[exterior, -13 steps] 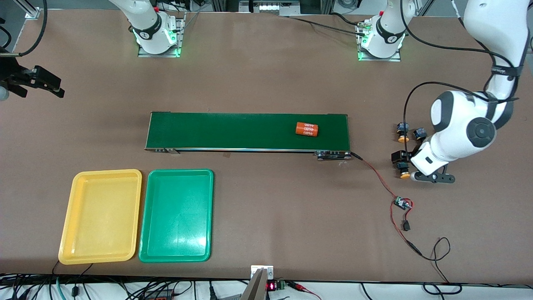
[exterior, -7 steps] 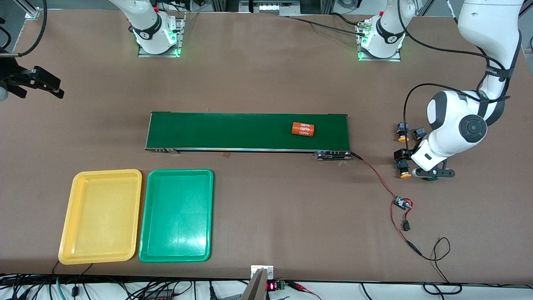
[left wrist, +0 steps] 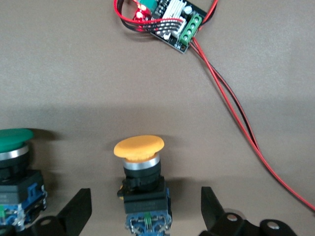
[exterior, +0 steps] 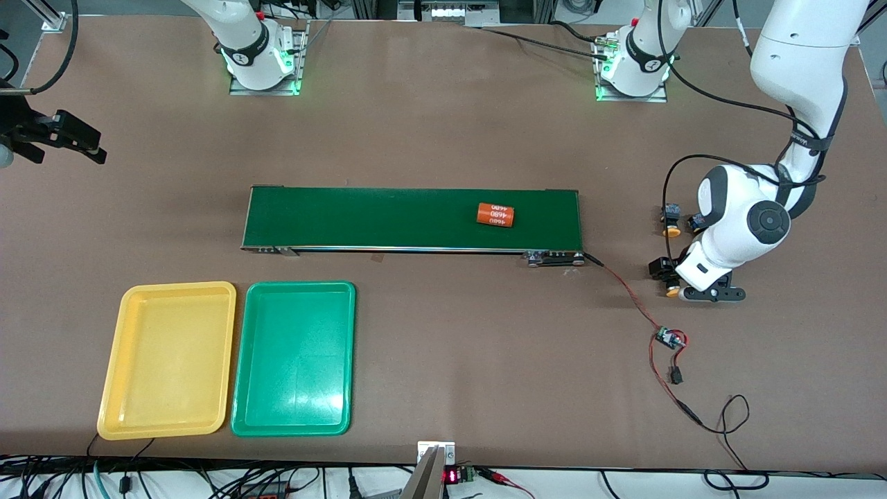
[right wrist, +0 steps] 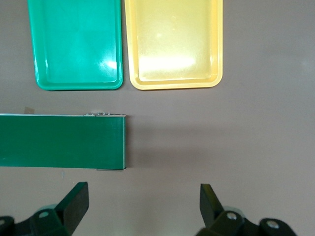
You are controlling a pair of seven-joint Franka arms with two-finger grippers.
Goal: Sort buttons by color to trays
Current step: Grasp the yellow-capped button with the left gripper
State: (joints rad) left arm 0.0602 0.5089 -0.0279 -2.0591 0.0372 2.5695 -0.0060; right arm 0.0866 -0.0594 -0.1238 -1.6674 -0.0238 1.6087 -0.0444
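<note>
With the left gripper (left wrist: pixel 143 209) open astride a yellow-capped button (left wrist: pixel 140 169), next: close, lift; right gripper (right wrist: pixel 142 206) waits open.

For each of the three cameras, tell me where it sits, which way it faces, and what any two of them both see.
Front view: high across the table, facing both arm bases; left hand low by the buttons, right hand waiting at the table edge.
Left wrist view: on the left wrist, looking down at a yellow-capped button between its open fingers.
Right wrist view: on the right wrist, looking down past its open fingers.
Front and right wrist views share the green tray, yellow tray and conveyor belt.
</note>
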